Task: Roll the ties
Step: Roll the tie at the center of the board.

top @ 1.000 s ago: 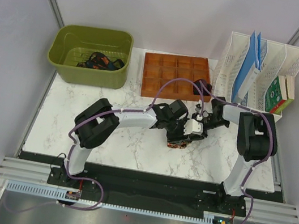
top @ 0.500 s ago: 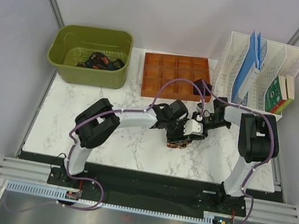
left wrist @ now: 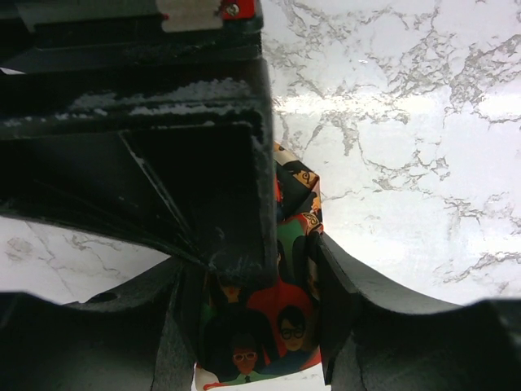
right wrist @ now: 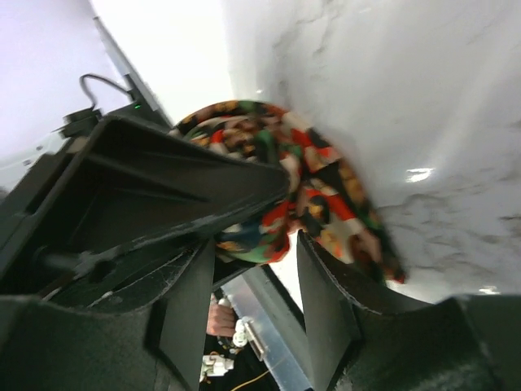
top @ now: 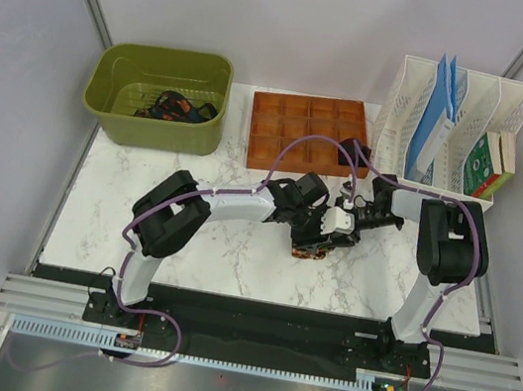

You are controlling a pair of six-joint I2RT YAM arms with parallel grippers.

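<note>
On the white marbled tabletop (top: 230, 261), pinches the speckled red-green-black fabric tie roll (left wrist: 285, 314) with left gripper (left wrist: 285, 261), spreads right gripper (right wrist: 273, 236) wider than before, roll just ahead, likely to regrasp.

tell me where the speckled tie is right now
Top view: the speckled tie sits on the table just right of centre, in front of the orange tray.

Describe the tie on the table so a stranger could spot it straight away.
On the white marble table, look just nearer than the orange compartment tray at its far edge. There a small tie roll sits between the jaws of the left gripper. It alone is busily patterned in red, green and orange on black; the other ties lie dark in the green bin.
</note>
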